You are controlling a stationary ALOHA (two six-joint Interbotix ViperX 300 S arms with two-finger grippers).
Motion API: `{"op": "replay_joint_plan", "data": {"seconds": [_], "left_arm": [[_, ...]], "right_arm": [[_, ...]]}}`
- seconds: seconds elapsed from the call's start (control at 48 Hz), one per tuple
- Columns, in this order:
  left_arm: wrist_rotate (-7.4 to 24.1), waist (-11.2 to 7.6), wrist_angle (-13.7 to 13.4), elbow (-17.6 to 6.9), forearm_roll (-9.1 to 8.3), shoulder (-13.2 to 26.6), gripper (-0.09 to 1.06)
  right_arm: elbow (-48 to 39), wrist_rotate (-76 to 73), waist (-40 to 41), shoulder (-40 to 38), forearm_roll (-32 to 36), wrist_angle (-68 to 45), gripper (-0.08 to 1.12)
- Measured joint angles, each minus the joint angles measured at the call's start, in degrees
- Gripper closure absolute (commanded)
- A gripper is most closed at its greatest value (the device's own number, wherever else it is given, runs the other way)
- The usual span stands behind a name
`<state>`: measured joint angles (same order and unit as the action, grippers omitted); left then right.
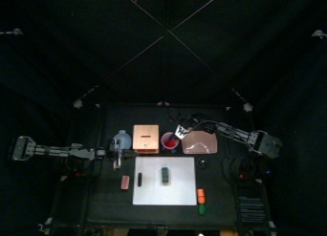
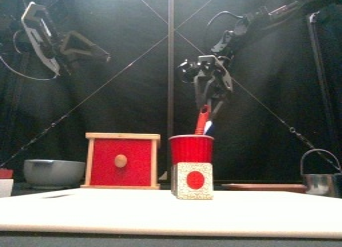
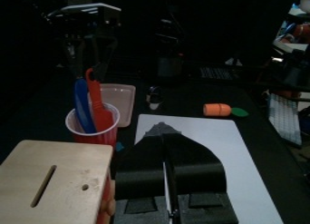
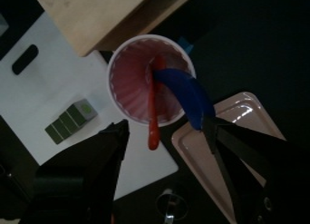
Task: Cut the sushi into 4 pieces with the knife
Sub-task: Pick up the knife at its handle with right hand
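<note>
Sushi roll (image 1: 166,172) on board (image 1: 153,187); blue knife (image 4: 188,92), red knife (image 4: 154,105) in red cup (image 2: 191,149)

So the sushi (image 1: 166,172) is one uncut roll of dark green blocks, lying flat on the white board (image 1: 182,189). It runs front to back, and the end facing the front is white with a red dot. The blue knife (image 4: 188,92) and red knife (image 4: 152,105) both sit in the red cup (image 1: 170,141) just behind the board, leaning side by side against the rim with their tops sticking out.
</note>
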<state>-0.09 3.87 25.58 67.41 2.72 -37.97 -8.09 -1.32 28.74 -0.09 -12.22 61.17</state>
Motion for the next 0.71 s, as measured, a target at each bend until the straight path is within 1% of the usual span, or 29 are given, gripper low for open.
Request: {"op": "replay_joint_plan", "data": {"seconds": [0.333, 0.708], "left_arm": [[0.0, 0.09, -0.1, 0.2, 0.0, 0.0, 0.97], [0.0, 0.09, -0.1, 0.6, 0.09, 0.0, 0.97]], "right_arm": [[6.3, -0.1, -1.5, 3.9, 2.1, 6.9, 0.09], [10.9, 0.4, -2.5, 8.8, 3.3, 13.9, 0.09]]}}
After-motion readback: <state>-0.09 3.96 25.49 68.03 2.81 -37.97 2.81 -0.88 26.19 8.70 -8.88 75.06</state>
